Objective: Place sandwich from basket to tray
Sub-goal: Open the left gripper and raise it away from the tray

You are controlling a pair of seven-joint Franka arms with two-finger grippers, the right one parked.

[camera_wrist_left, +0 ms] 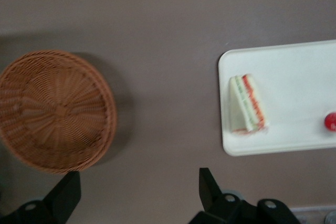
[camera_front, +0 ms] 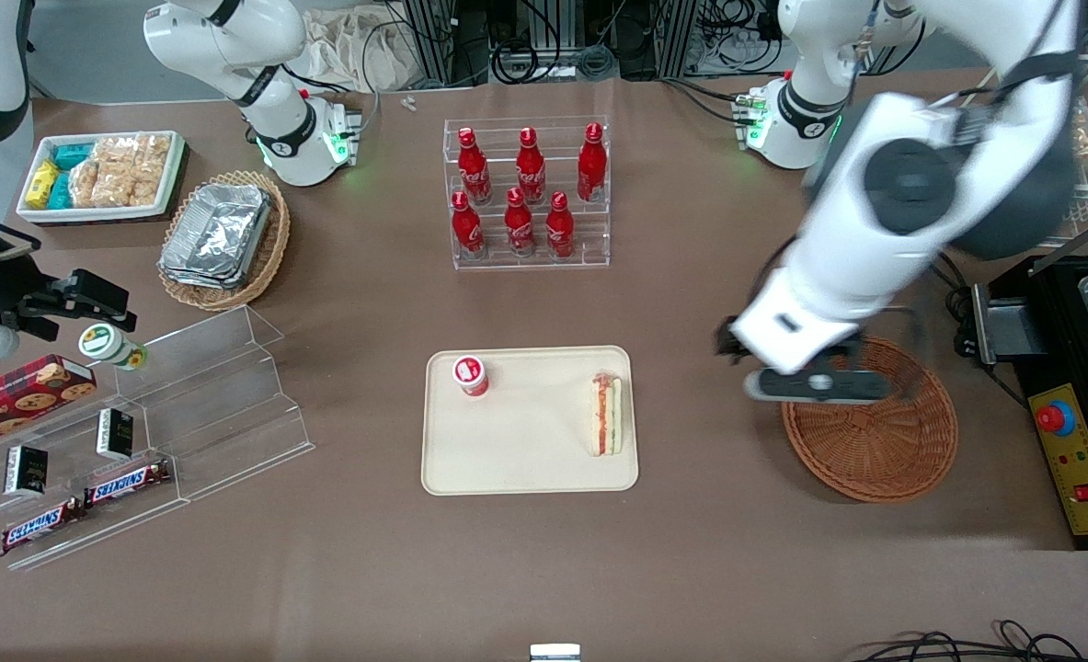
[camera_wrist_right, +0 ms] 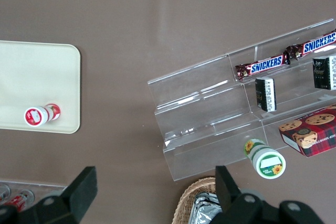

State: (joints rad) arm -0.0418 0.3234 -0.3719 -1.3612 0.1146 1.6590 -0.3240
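The sandwich [camera_front: 606,416] [camera_wrist_left: 247,104], a white-bread wedge with red and green filling, lies on the cream tray [camera_front: 525,464] [camera_wrist_left: 294,64], near the tray edge closest to the basket. The round reddish-brown wicker basket [camera_front: 884,450] [camera_wrist_left: 55,111] stands beside the tray, toward the working arm's end, and holds nothing. My gripper [camera_front: 815,368] [camera_wrist_left: 137,195] hangs open and empty above the table, over the basket's rim nearest the tray. Bare tabletop shows between its black fingers [camera_wrist_left: 207,184].
A small red-capped container [camera_front: 471,375] [camera_wrist_left: 330,121] stands on the tray. An acrylic rack of cola bottles [camera_front: 527,193] is farther from the camera than the tray. A black control box with a red button [camera_front: 1059,418] sits beside the basket.
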